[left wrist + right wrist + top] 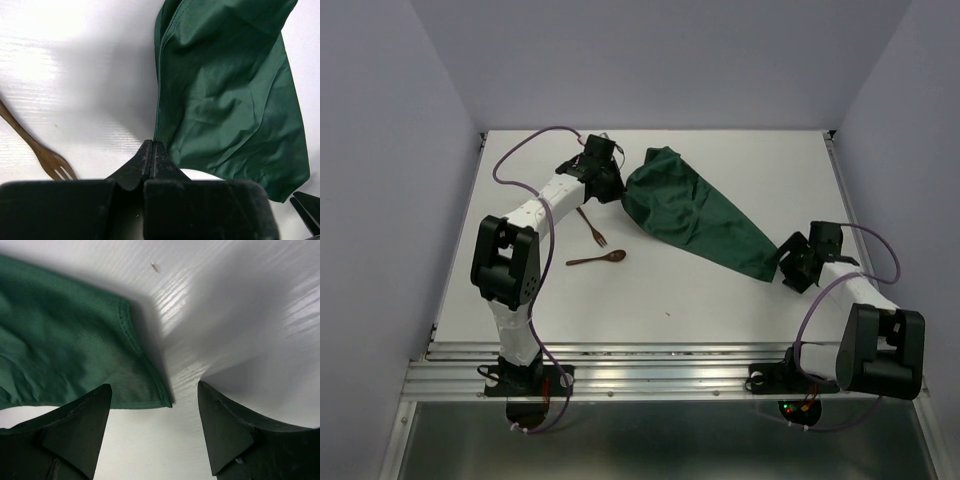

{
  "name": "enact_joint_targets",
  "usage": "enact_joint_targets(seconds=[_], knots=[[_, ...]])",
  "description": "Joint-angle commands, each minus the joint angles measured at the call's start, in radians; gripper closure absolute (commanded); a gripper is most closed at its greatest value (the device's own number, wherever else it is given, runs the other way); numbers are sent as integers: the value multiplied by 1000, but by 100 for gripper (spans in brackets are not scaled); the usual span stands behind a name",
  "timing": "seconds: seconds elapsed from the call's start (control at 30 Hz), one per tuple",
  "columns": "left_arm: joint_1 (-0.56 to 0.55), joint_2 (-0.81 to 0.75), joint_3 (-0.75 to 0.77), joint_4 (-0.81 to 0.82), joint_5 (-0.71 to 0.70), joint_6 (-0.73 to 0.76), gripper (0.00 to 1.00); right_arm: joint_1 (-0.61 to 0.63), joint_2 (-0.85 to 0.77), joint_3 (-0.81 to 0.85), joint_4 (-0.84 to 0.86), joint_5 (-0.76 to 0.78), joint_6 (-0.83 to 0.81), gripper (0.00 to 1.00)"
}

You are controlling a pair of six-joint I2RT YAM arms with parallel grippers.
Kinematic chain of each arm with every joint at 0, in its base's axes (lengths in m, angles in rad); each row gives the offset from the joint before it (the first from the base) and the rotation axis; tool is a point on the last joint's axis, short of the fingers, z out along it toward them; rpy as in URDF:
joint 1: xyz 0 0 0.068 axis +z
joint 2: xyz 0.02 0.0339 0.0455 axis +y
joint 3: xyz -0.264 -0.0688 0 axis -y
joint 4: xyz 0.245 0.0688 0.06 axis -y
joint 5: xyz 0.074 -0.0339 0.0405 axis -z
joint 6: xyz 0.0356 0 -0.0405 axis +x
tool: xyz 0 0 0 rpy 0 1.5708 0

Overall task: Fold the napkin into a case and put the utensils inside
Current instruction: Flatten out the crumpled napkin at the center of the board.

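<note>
On the white desk (720, 310), a dark green napkin (695, 215), bunched into a long shape, slanting from far left to near right. Far left end pinched in the left pincer (152, 147), both fingers pressed tight together on the cloth edge. Cloth there hanging in soft folds, with a grey shadow on the desk beside it. At the near right end, a stitched corner lying flat on the desk, right between the two fingers of the right pincer (154, 387). Fingers there wide apart, holding nothing. Left of the napkin, on bare desk, a small brown wooden fork (592, 228), prongs toward the near side. Just nearer than that, a reddish-brown wooden spoon (598, 259), lying sideways, bowl to the right. Fork and spoon close together but not touching, both outside the napkin.
</note>
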Motion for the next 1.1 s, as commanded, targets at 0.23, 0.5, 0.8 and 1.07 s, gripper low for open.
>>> enact_joint_targets(seconds=[0.23,0.5,0.8,1.07], knots=[[-3,-57,-9,3,23,3,100,61,67,-39,64,-43,-11,52],[-3,-62,-27,10,32,2,100,104,-25,-46,-31,43,12,32],[-3,-70,-47,19,30,5,100,178,8,-31,-90,167,91,32],[-3,-71,-58,20,29,11,100,178,85,-28,-30,206,98,66]])
